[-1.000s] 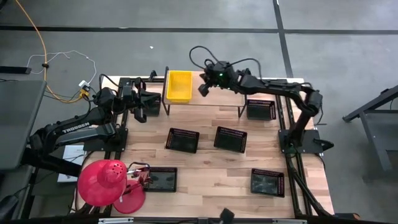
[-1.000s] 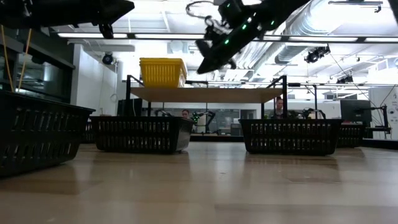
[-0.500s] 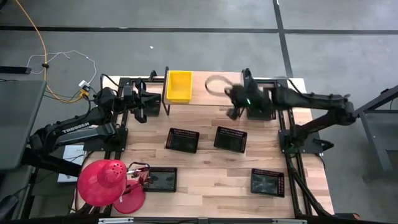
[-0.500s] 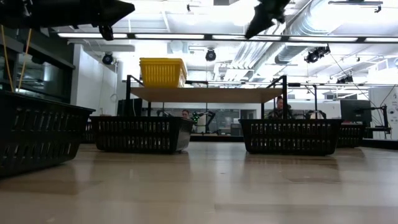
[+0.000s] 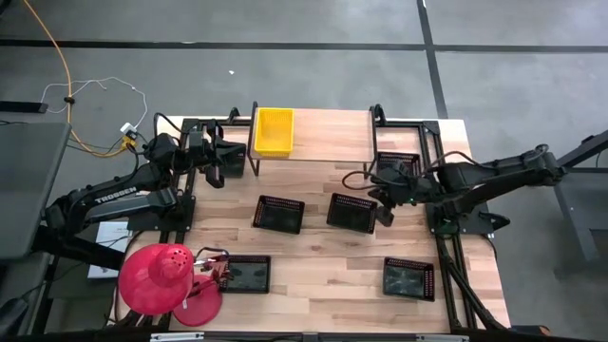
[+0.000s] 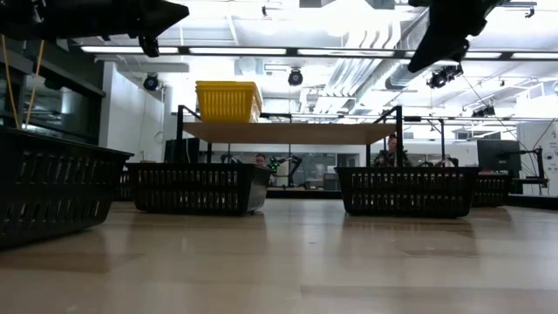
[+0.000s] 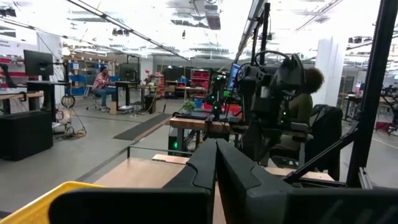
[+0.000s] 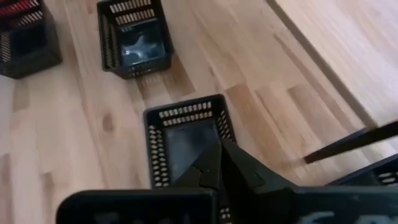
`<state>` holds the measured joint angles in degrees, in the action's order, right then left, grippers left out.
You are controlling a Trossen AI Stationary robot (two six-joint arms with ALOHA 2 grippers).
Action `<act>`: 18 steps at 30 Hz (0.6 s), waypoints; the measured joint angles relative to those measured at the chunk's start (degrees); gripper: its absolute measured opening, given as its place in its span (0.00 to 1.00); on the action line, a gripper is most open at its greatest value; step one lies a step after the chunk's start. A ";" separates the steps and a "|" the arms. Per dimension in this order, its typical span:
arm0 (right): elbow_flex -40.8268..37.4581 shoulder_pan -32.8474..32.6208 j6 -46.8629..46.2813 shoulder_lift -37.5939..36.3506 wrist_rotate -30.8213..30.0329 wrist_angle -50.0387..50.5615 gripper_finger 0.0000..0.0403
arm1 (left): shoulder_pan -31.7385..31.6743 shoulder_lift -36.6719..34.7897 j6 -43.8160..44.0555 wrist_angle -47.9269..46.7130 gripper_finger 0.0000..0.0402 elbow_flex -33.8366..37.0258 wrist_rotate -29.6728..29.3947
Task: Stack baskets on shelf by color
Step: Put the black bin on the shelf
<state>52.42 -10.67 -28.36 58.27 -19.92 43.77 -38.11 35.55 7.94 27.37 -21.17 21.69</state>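
Yellow basket (image 5: 273,130) sitting on left end of shelf (image 5: 328,136), rest of board bare. Six black baskets down on table (image 5: 323,256): one (image 5: 398,165) by shelf's left legs, one by shelf's right legs, two mid-table (image 5: 279,214) & (image 5: 352,212), two at near edge (image 5: 245,274) & (image 5: 408,277). Right gripper (image 5: 385,211) in air, over table just right of mid-right black basket, jaws clenched, nothing held. Left gripper (image 5: 217,157) parked beside shelf's left end, jaws clenched, empty. Red dome (image 5: 159,277) at near-left corner. Low view: people (image 6: 391,148) in room behind shelf.
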 joint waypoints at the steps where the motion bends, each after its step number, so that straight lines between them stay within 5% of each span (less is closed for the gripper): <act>1: -0.02 -0.20 -0.13 -0.24 -0.02 0.43 0.00 | 0.02 0.01 0.00 -0.15 0.00 0.02 0.00; 18: -0.06 -0.21 -0.13 -0.57 1.24 1.05 0.00 | 0.00 0.01 -0.13 -0.57 0.00 0.01 -0.09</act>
<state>52.36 -10.87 -28.49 57.69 -18.68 44.82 -38.11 35.56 7.81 26.81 -21.16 21.61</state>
